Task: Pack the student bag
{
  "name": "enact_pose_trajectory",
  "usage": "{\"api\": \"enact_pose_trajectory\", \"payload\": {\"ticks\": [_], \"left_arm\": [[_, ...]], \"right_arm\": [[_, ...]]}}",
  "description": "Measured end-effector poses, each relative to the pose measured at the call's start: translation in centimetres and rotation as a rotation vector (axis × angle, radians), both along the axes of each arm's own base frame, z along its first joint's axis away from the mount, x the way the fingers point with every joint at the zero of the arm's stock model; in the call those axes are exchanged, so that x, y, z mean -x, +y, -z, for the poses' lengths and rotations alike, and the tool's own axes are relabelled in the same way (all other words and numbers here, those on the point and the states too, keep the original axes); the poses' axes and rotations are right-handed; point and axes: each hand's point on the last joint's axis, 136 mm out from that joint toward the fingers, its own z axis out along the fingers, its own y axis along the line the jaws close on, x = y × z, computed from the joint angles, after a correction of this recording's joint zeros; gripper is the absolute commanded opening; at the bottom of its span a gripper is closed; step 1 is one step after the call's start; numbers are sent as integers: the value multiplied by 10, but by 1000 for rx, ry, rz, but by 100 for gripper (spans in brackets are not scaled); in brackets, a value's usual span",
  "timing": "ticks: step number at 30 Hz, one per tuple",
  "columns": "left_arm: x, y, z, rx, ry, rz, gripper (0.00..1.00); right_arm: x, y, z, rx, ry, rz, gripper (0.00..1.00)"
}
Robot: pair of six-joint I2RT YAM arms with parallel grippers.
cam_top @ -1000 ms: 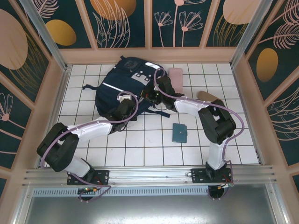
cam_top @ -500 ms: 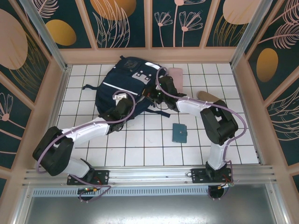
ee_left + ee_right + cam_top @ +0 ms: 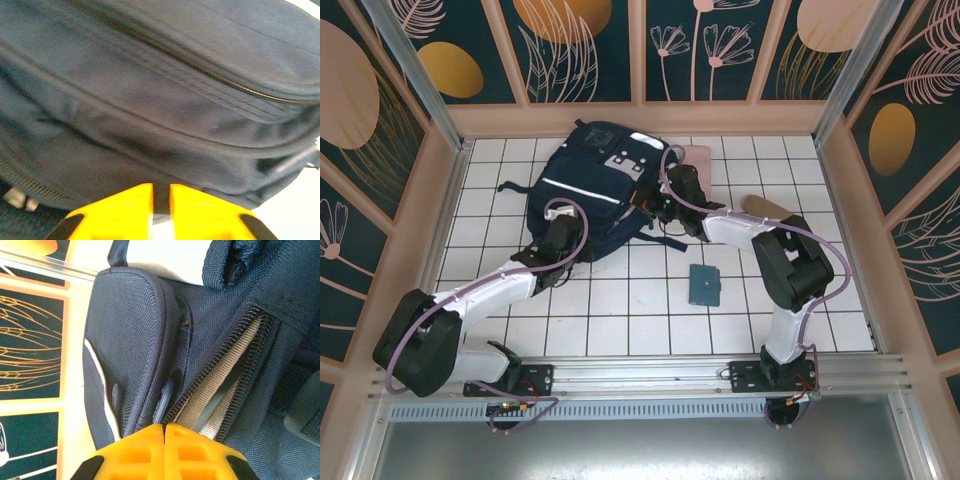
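1. The student bag [image 3: 590,180] is lying flat on the white tiled table [image 3: 620,320], toward the far edge and left of the middle, with its white stripe facing up.
2. A pink flat case [image 3: 698,157] is sitting at the far edge just beside the bag's right side, partly hidden behind the right arm.
3. A tan object [image 3: 765,204] is lying right of the bag, near the right arm's forearm. I cannot tell what it is.
4. A small teal booklet [image 3: 704,285] is resting near the middle of the table, well apart from the bag and closer to the near edge.
5. A dark strap [image 3: 665,242] is trailing from the bag's near right corner, under the right arm.
6. The left gripper [image 3: 563,228] is pointing at the bag's near edge. In the left wrist view its yellow fingers [image 3: 125,205] are standing a narrow slit apart, and navy fabric [image 3: 150,100] is crowding right against the tips. Dark cloth is showing in the slit, but I cannot tell whether it is being pinched.
7. The right gripper [image 3: 653,203] is sitting at the bag's right side. In the right wrist view its fingers [image 3: 135,450] are pressing tightly together at the open zipper [image 3: 220,375], where beige lining [image 3: 200,410] is showing. A grey zipper pull [image 3: 162,397] is reaching down to the tips. I cannot tell whether they are nipping it.
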Motion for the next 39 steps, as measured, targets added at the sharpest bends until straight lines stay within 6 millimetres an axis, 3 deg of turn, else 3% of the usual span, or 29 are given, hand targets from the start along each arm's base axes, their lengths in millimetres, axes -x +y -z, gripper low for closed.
{"api": "enact_pose_trajectory", "payload": {"ticks": [3,6,15,20,23,32,36,38,39], "left_arm": [[-1,-14,-3,45,-8,59,27],[-2,-25,-7,80,-19,106,37],[-7,-56,-3,94,-9,183,43],[-10,-59,4,85,4,188,43],[-12,-63,5,85,-2,196,35],[-16,-85,12,75,11,230,36],[-21,-85,17,36,17,202,25],[-23,-82,18,19,14,187,5],[-23,-82,18,17,12,182,0]], "right_arm": [[-2,-2,0,0,0,5,0],[-2,-3,0,0,0,6,0],[-2,-2,0,0,1,6,0],[-1,-2,0,0,1,4,0],[-1,-1,0,-1,3,3,0],[-1,-1,0,1,1,7,0],[-3,-3,0,5,-2,20,0],[-3,-3,0,5,-2,21,0],[-3,-3,0,5,-3,21,0]]}}
